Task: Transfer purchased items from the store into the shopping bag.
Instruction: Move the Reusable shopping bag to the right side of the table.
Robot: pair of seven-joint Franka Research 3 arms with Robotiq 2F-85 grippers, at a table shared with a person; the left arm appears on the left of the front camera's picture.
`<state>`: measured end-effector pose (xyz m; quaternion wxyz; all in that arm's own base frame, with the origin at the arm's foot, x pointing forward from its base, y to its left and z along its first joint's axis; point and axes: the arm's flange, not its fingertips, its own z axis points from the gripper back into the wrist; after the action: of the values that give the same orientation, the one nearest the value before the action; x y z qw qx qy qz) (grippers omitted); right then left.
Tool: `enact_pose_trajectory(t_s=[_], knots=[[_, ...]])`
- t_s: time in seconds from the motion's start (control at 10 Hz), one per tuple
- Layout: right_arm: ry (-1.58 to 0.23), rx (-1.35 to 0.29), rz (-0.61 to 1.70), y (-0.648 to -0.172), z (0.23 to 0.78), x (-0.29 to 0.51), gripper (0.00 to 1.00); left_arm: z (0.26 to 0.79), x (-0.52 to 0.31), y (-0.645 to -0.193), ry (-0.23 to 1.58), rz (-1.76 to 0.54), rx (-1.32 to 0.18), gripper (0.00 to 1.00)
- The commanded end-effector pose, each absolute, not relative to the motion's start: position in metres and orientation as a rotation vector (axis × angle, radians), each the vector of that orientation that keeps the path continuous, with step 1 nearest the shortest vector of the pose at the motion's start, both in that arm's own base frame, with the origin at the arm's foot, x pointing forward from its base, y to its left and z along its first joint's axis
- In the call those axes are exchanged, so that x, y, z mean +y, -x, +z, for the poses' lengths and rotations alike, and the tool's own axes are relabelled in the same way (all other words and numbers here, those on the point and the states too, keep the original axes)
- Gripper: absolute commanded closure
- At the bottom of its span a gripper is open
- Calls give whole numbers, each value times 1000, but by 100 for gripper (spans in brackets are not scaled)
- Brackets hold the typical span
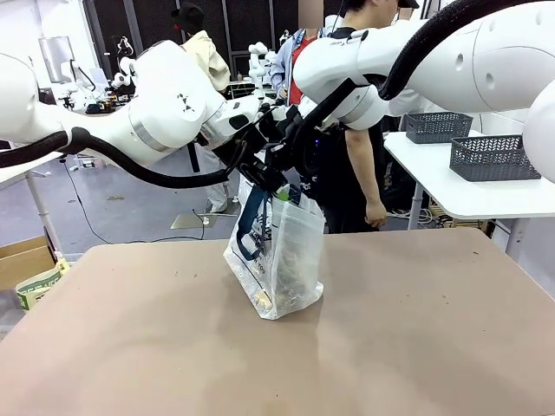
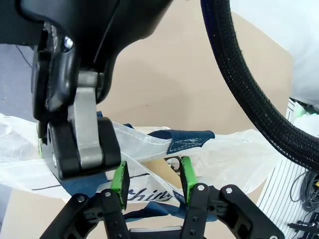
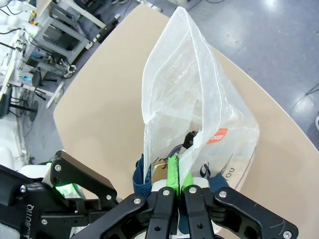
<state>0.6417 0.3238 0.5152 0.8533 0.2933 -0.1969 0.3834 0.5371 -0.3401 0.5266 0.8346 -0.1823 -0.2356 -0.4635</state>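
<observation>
One shopping bag (image 1: pixel 282 260) stands on the counter (image 1: pixel 434 329); right fingers (image 3: pixel 173 172) clench its rim, left fingers (image 2: pixel 119 178) are released.

Bag print, left wrist view: shopping bag (image 2: pixel 224 154) carries navy script (image 2: pixel 149 195) reading "thin", rest cut off.
Red tag (image 3: pixel 217 136), seen through the bag: white letters, possibly "rosco", too small to be sure.
Bag side, right wrist view: dark letters (image 3: pixel 227 173) "you".

White arms (image 1: pixel 156 113); black ribbed cables (image 2: pixel 249 94); black hands (image 2: pixel 152 181), green pads (image 3: pixel 173 172).
</observation>
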Motion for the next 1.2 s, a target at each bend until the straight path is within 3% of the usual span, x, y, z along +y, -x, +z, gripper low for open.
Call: enact_pose_trajectory(t_s=[0.0,0.8,0.9,1.0,1.1], knots=[[-724,-392,785,-646,518,319,100,527,-336,-533,407,-956,-521,45],[-773,-368,704,-651,518,312,100,534,-338,-531,385,-936,-537,45],[-772,-366,704,-651,518,312,100,534,-338,-532,408,-932,-523,34],[-769,-366,705,-651,518,312,100,535,-338,-532,413,-904,-532,14],[-761,-368,705,-651,517,312,100,535,-339,-533,409,-869,-525,4]])
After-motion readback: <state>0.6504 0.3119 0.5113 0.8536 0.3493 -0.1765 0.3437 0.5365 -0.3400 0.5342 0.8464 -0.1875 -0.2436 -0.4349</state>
